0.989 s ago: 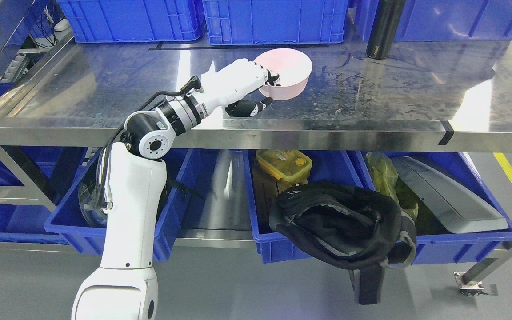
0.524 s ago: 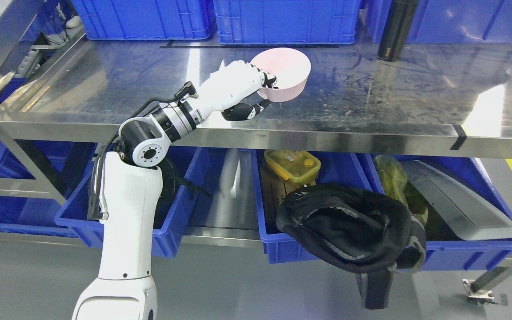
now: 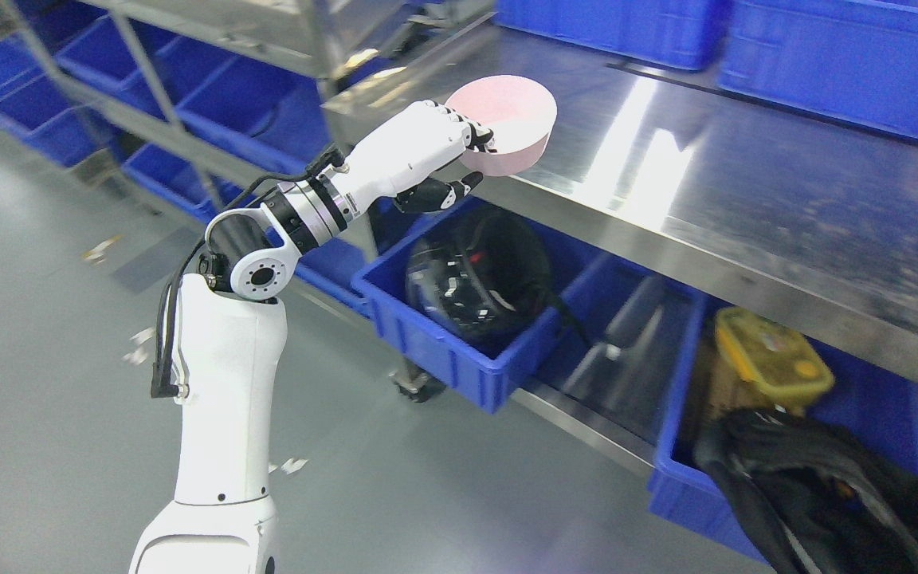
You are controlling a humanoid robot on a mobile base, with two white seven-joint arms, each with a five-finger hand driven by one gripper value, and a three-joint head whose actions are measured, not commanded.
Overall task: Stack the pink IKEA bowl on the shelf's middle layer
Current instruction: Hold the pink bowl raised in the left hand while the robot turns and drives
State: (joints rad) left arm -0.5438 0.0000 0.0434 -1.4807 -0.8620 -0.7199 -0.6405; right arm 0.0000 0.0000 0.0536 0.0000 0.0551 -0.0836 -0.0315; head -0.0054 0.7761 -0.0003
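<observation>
A pink bowl [image 3: 507, 123] is held up near the left front corner of the steel shelf layer [image 3: 746, 191]. My left hand [image 3: 471, 159] is shut on the bowl's near rim, fingers over the edge and thumb below. The bowl looks lifted off the steel surface and slightly tilted. The white left arm rises from the bottom left of the picture. The right arm does not show.
Blue bins [image 3: 849, 56] line the back of the shelf layer. Below it sit a blue bin with a black helmet-like object [image 3: 479, 279], a yellow lidded box [image 3: 774, 367] and a black bag [image 3: 833, 486]. Another rack with blue bins [image 3: 188, 96] stands at upper left. Grey floor lies left.
The whole picture has swung left and tilted, so the camera has moved. My left hand keeps its hold on the pink bowl, which now appears over the shelf's left front corner.
</observation>
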